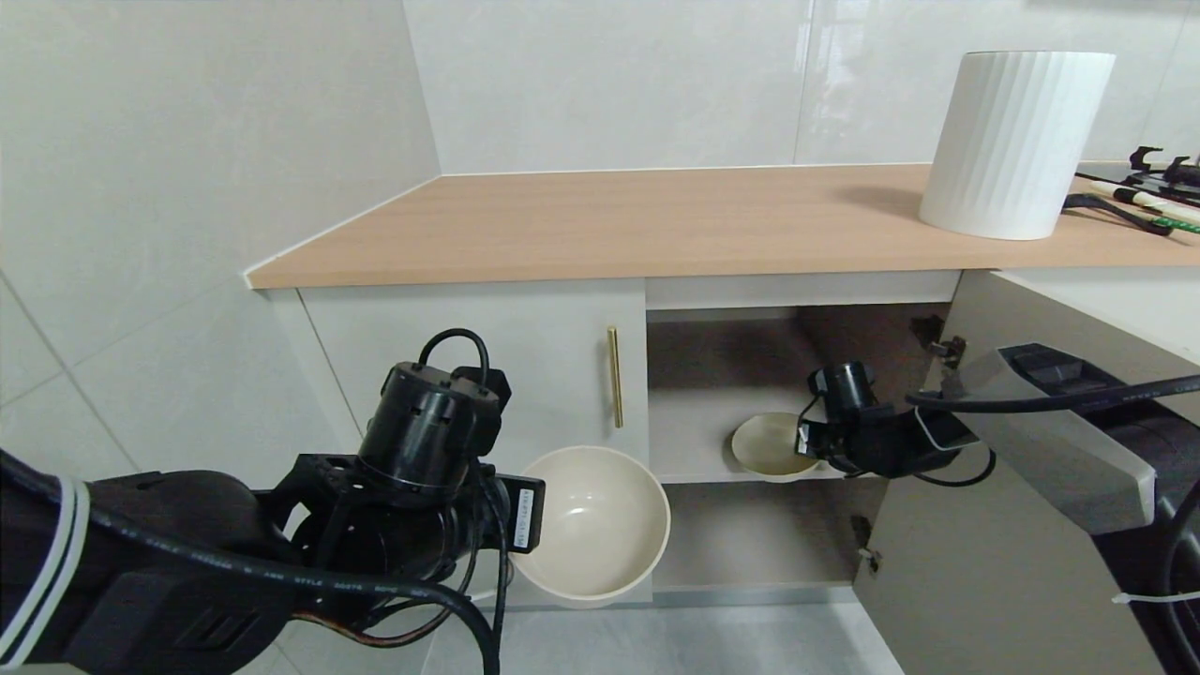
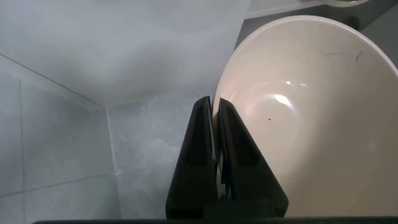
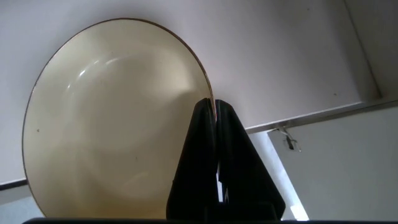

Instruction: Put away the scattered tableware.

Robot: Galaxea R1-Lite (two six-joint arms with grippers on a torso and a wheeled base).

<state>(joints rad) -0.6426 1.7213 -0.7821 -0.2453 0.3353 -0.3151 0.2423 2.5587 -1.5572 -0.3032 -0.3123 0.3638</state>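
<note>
My left gripper [image 1: 514, 511] is shut on the rim of a large cream bowl [image 1: 592, 521], held low in front of the closed left cabinet door. In the left wrist view its black fingers [image 2: 216, 118] pinch the edge of the bowl [image 2: 305, 118]. My right gripper [image 1: 804, 441] is shut on the rim of a smaller cream bowl [image 1: 769, 445], which is at the shelf [image 1: 694, 441] inside the open cabinet. The right wrist view has the fingers [image 3: 214, 115] clamped on that bowl [image 3: 112, 118].
A wooden counter [image 1: 656, 220] carries a white ribbed container [image 1: 1017, 141] and utensils [image 1: 1139, 197] at the far right. The right cabinet door [image 1: 994, 525] stands open toward me. The left door [image 1: 487, 375] has a brass handle [image 1: 614, 375]. Grey floor tiles lie below.
</note>
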